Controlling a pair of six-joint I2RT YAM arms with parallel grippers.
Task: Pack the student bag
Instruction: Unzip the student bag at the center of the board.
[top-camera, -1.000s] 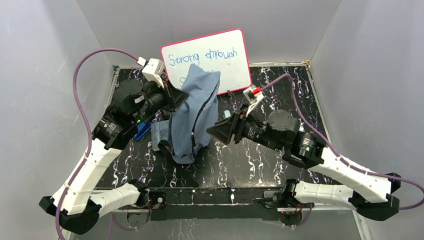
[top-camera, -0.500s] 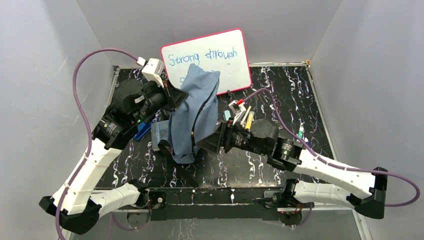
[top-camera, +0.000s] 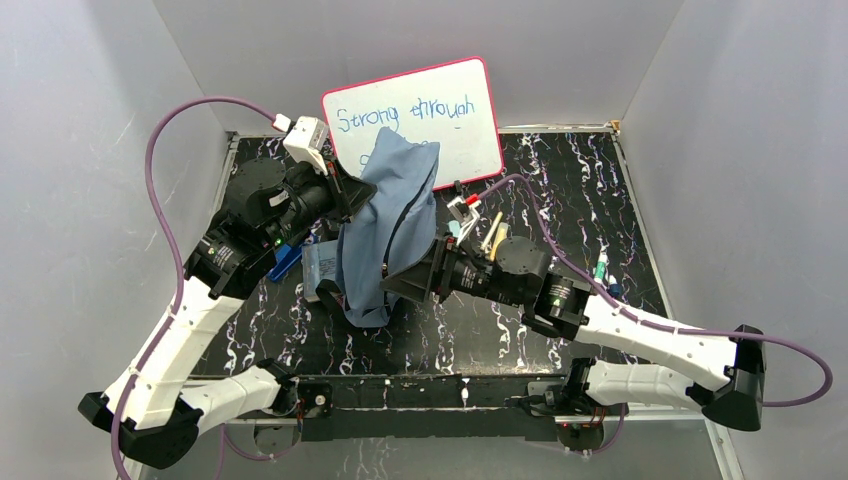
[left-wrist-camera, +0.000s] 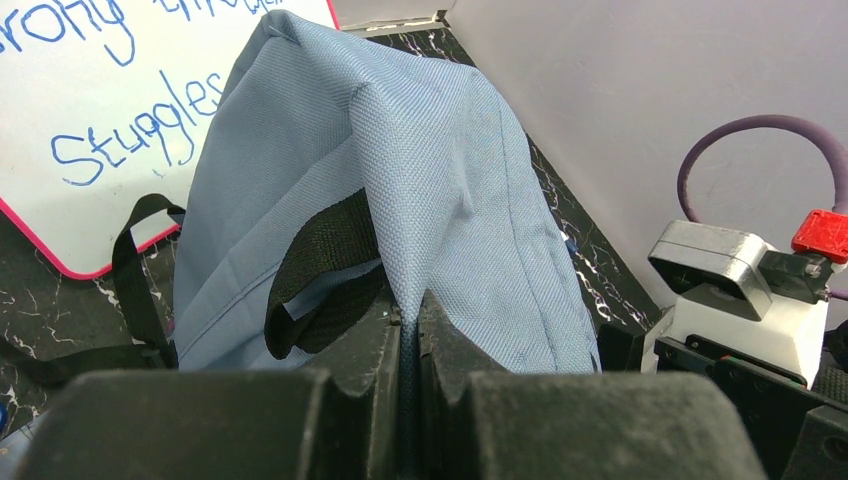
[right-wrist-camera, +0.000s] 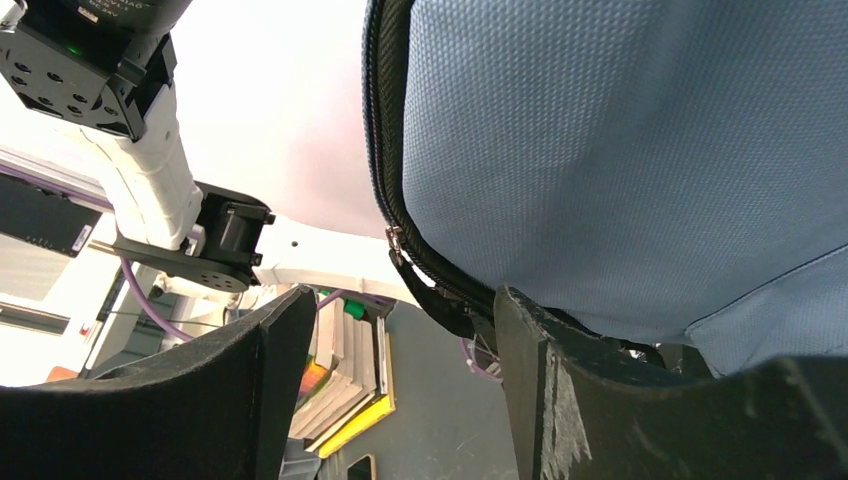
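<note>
Bag (top-camera: 385, 235) stands upright mid-table (top-camera: 560, 170), just in front of the pink-framed whiteboard (top-camera: 450, 100) and propped up, not standing by itself; left gripper (left-wrist-camera: 408, 310) is clamped shut on a fold of its blue fabric beside a black strap (left-wrist-camera: 320, 250), holding it up; right gripper (right-wrist-camera: 400, 300) has jaws spread wide at the bag's lower front with the zipper (right-wrist-camera: 385, 150) and its pull hanging between them, nothing pinched; pens (top-camera: 490, 232) lie loose on the table right of the bag; the bag looks light, soft and floppy, and would likely sag or fold if let go; cloth bunches in a pinch, so take hold at the zipper edge, the pull or a strap rather than a flat panel; the opening probably needs one arm spreading it while things go in.
</note>
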